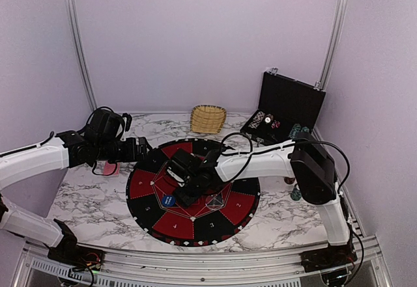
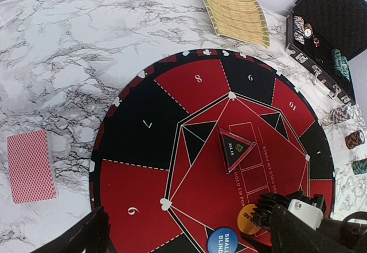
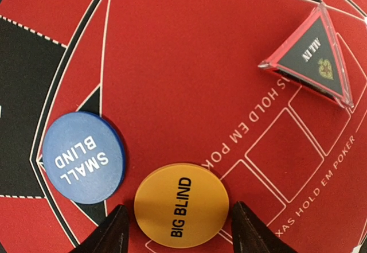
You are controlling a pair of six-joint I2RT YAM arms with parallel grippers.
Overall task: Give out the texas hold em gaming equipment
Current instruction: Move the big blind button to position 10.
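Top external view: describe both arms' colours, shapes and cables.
The left arm and right arm have white tubular links joined by bulky black joint housings. Loose black cables loop along them. The right gripper has black, tapered fingertips.

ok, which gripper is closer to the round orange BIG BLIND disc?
Right. The right gripper sits over the round orange BIG BLIND disc, one finger on each side. The left gripper hangs by the left edge of the round black-and-red mat, well clear of the disc.
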